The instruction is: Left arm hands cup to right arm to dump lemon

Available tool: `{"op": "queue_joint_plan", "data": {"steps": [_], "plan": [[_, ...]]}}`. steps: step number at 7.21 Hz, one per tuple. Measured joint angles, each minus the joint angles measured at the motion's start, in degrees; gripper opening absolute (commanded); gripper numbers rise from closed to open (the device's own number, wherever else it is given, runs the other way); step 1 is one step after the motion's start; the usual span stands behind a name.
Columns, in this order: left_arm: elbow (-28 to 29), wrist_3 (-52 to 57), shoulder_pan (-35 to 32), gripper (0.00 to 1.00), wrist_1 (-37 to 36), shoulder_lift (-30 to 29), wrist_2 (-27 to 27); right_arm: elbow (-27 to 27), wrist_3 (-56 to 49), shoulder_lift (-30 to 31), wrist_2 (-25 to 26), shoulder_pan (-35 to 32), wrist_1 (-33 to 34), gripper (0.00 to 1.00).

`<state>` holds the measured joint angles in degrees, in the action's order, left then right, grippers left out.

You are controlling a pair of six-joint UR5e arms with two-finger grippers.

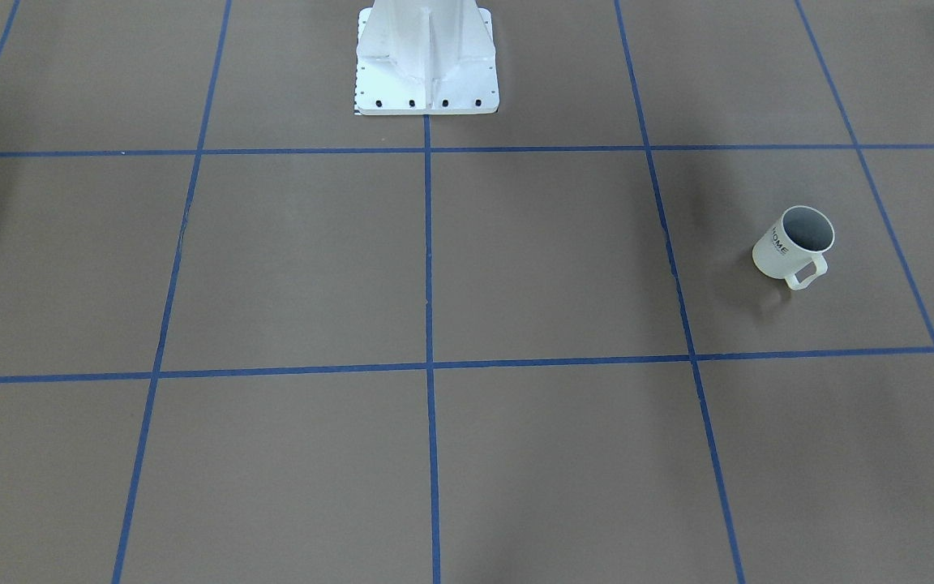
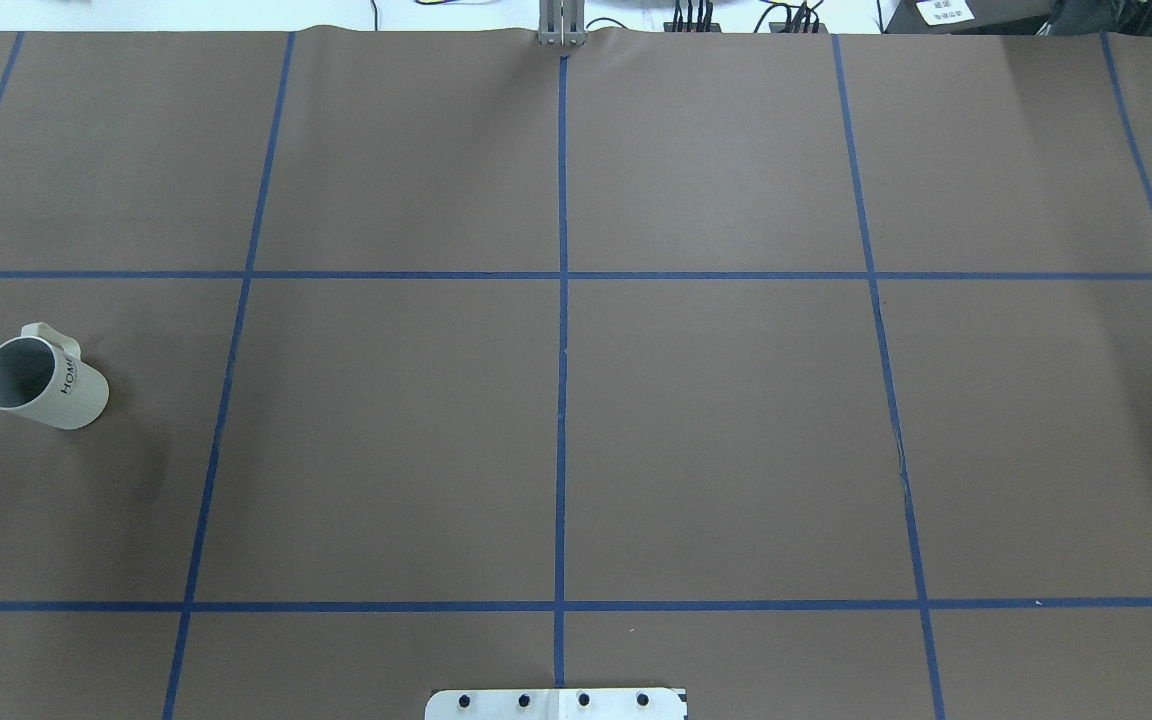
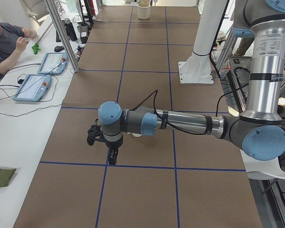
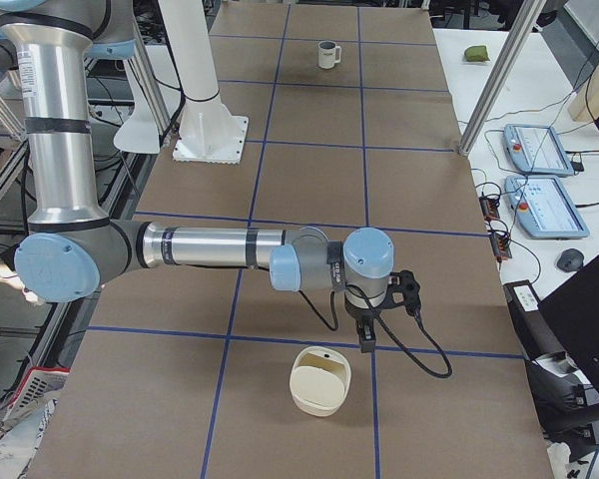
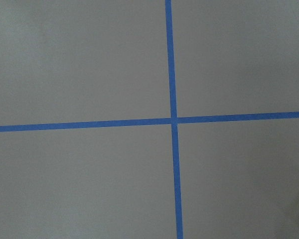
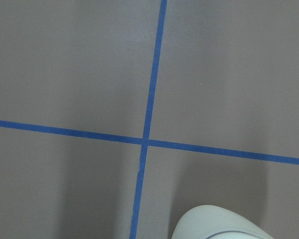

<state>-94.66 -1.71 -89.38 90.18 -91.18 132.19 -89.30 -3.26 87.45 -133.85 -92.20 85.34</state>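
Note:
The cup stands on the brown table on my left side, a cream-white mug with "HOME" on its side and a grey inside. It is at the far left in the overhead view and small at the far end in the exterior right view. No lemon shows; the lemon is hidden or out of view. My left gripper hangs above the table, pointing down, and shows only in the exterior left view. My right gripper also points down, just beyond a cream container. I cannot tell whether either gripper is open or shut.
A cream container sits on the table's right end, its rim in the right wrist view. The white robot base stands at mid-table. Blue tape lines grid the surface. A person and tablets occupy a side table.

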Motion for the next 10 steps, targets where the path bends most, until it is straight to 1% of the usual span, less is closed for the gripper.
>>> {"op": "queue_joint_plan", "data": {"steps": [2,4,7,8,9,10], "plan": [[-0.2,0.2,-0.1,1.00,0.0,0.0,0.0,0.0,0.0,0.0,0.0,0.0,-0.1,1.00],[-2.2,0.2,-0.6,1.00,0.0,0.1,0.0,-0.6,0.0,-0.2,-0.1,0.1,-0.2,1.00],[-5.3,-1.2,-0.5,1.00,0.7,-0.3,-3.9,-3.3,0.5,-1.0,-0.3,1.7,-0.2,1.00],[-7.4,-3.5,0.2,1.00,0.7,-0.5,-3.4,-5.2,0.6,-1.4,-0.2,2.2,-0.2,1.00],[-9.3,-7.0,2.2,1.00,0.7,-0.5,-1.5,-6.6,0.8,-1.6,-0.4,2.7,-0.2,1.00],[-11.6,-13.0,6.0,1.00,0.7,-0.2,0.1,-7.2,0.8,-1.7,-0.7,3.4,-0.3,1.00]]}}
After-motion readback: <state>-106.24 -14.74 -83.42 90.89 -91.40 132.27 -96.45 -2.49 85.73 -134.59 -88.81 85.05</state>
